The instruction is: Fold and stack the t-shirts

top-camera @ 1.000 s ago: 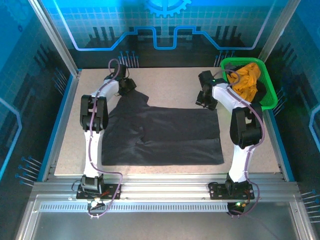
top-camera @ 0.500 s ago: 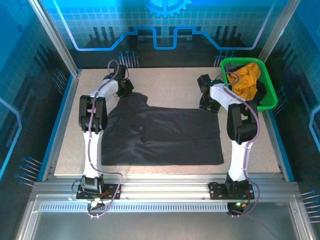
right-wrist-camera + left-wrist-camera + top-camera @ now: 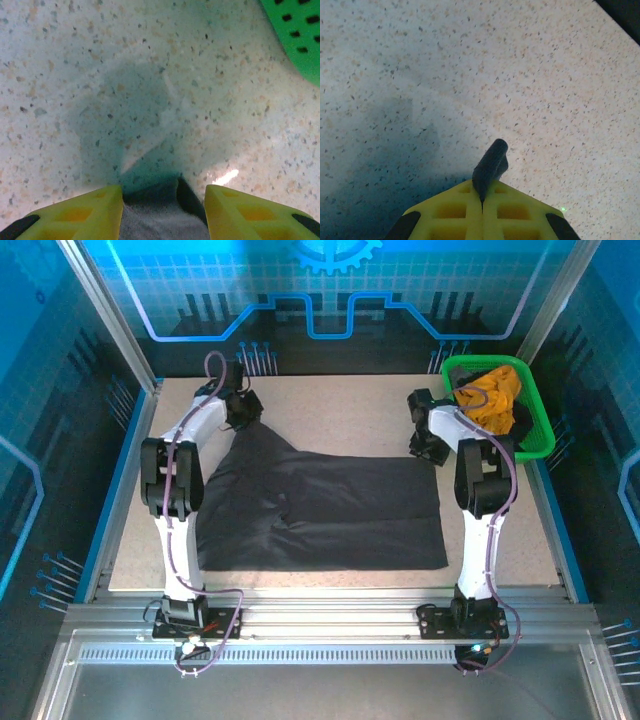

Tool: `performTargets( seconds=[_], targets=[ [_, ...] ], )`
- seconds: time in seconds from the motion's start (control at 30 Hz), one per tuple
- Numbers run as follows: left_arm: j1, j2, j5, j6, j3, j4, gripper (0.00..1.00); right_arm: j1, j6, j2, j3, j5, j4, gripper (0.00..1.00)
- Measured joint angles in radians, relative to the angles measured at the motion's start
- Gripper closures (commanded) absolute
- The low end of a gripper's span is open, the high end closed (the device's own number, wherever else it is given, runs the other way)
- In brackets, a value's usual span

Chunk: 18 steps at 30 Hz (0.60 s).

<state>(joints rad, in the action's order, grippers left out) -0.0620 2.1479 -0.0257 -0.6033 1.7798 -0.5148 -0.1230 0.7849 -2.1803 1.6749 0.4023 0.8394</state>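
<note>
Speckled table w/ black t-shirt spread, green basket far-right corner.

I'm seeing the green plastic basket sitting at the far right corner of the speckled table, and I'm watching aluminium rails running along the table's near edge.
</note>
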Motion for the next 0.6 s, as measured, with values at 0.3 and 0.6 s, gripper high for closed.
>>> performTargets(
  seconds=[0.3, 0.6],
  targets=[
    [0.0, -0.011, -0.01, 0.0, -0.037, -0.001, 1.0, 0.008, -0.035, -0.034, 0.045, -0.026, 0.0, 0.78],
    [0.0, -0.053, -0.01, 0.0, -0.044, -0.005, 1.0, 0.017, -0.047, -0.033, 0.044, -0.043, 0.003, 1.0]
  ],
)
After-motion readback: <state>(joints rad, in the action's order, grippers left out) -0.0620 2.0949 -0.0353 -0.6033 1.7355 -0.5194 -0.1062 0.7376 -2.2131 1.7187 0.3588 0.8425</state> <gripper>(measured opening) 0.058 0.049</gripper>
